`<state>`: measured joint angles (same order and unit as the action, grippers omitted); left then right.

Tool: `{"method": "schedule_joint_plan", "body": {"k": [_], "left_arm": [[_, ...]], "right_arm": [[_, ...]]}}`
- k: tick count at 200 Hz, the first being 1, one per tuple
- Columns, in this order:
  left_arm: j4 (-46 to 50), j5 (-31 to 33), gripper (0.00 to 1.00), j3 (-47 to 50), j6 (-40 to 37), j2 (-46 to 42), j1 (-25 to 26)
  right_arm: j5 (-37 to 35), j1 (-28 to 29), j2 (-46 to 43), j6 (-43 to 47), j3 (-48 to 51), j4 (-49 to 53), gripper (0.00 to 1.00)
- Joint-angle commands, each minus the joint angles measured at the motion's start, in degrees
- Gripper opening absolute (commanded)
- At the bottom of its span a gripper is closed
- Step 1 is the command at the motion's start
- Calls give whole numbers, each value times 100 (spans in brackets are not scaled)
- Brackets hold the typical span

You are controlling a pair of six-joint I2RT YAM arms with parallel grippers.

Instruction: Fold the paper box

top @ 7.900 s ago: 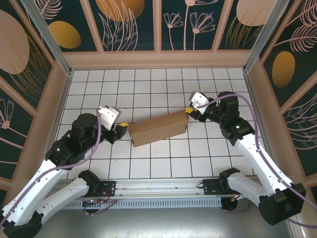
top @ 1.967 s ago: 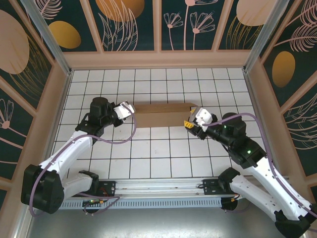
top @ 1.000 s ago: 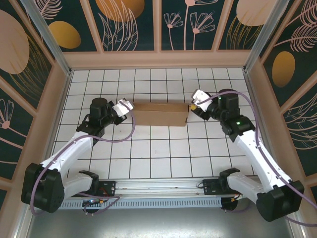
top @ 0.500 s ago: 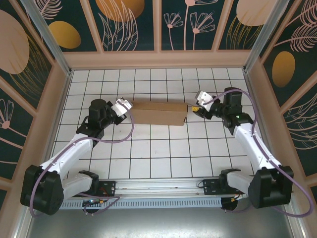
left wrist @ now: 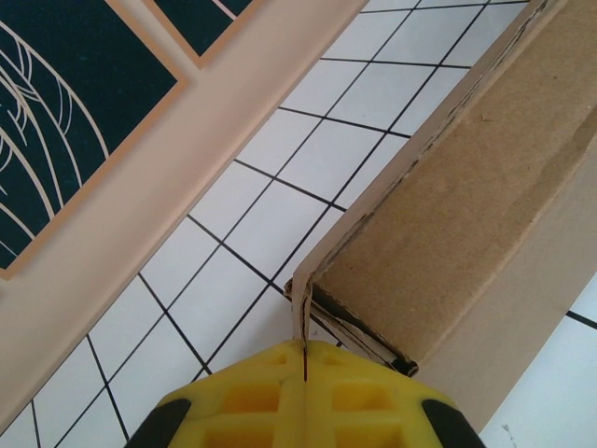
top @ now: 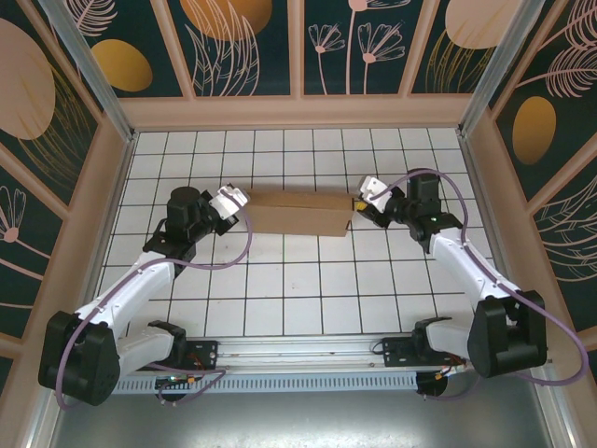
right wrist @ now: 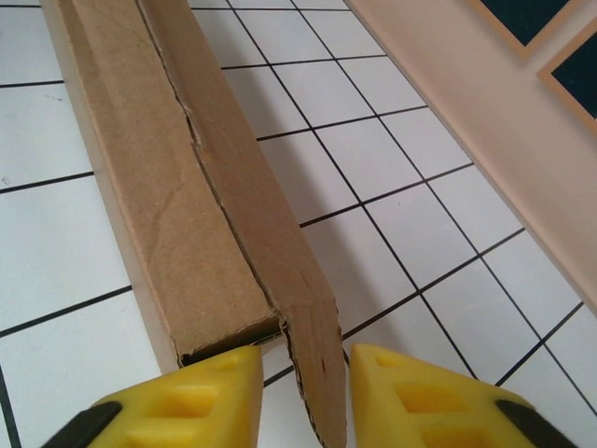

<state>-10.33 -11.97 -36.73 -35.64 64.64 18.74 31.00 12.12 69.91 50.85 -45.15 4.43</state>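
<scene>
You have the paper box (top: 300,213) lying as a long, flat brown cardboard sleeve across the far middle of the white table (top: 280,289), running left to right; its surface is matte and plain, with a ragged, torn-looking seam along the top in the right wrist view (right wrist: 187,168). The table is smooth and ruled in black grid lines.

Your left gripper (top: 238,201) sits at the box's left end; in the left wrist view its yellow fingers (left wrist: 242,401) are pressed fully together, and a thin upright cardboard edge (left wrist: 298,313) runs straight into the line where they meet, so it has that flap pinched. Beside it the end of the box gapes a little, showing layered card.

Your right gripper (top: 359,205) is at the right end; from its wrist camera (right wrist: 306,357) the jaws stand partly apart with a rough-edged corner flap (right wrist: 312,364) between the two yellow pads (right wrist: 420,392); you cannot tell whether either pad presses on it.

For room: the peach-framed back wall (top: 298,112) lies several grid rows beyond the box; the side walls are well apart from both ends; the near half of the table in front of the box is bare tile.
</scene>
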Motion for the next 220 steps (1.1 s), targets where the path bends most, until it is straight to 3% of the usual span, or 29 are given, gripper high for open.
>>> {"method": "schedule_joint_plan", "body": {"k": [1, 36, 100, 124, 188, 220], "left_arm": [[-92, -148, 0, -75, 108, 47, -1], [-106, -157, 0, -95, 109, 99, 3], [-85, -173, 0, -112, 169, 127, 3], [-58, -215, 0, -124, 255, 118, 7], [737, -149, 0, -812, 1584, 543, 206], [1052, -88, 0, -970, 2183, 611, 314]], "right_arm": [[-159, 55, -7, 38, 36, -159, 27], [-200, 51, -22, 29, -11, -119, 19], [-269, 184, -17, -14, -104, 0, 20], [-268, 238, 5, 13, -178, 131, 1], [-573, 782, 123, -673, -410, 281, 0], [-928, 848, 137, -1706, -518, 96, 0]]}}
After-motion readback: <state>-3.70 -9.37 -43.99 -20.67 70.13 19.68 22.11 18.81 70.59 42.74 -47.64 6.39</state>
